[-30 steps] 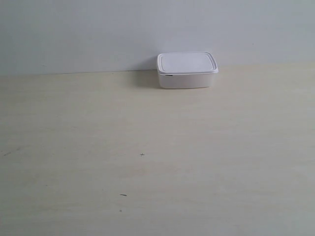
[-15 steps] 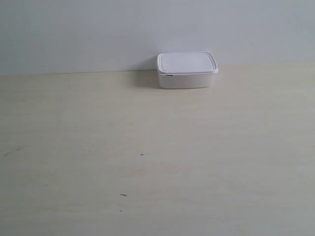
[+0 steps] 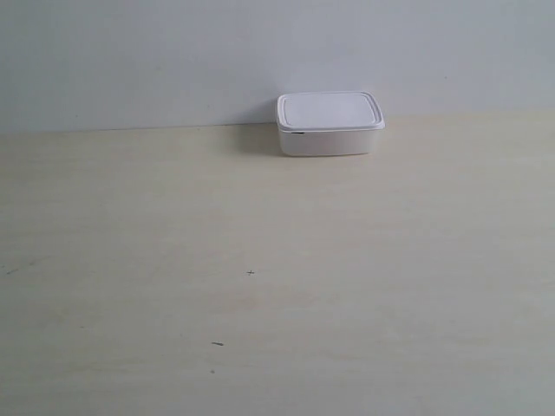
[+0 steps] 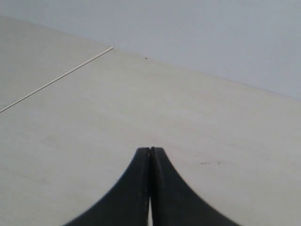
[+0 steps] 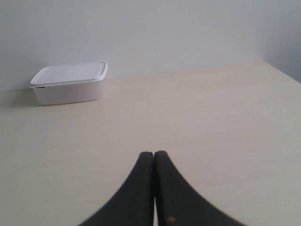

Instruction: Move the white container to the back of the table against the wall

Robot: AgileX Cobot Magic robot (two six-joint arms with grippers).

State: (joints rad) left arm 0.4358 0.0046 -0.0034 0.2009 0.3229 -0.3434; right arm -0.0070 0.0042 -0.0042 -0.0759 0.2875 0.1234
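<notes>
left pincer (image 4: pixel 150 150), right pincer (image 5: pixel 154 154) closed, apart from white container (image 5: pixel 69 85)

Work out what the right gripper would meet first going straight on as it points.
Likely the wall: ahead of the right gripper the table looks bare; the white container sits off to one side.

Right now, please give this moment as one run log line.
container: lid on, at table back by wall | left jaws: shut, empty | right jaws: shut, empty, apart from container
</notes>
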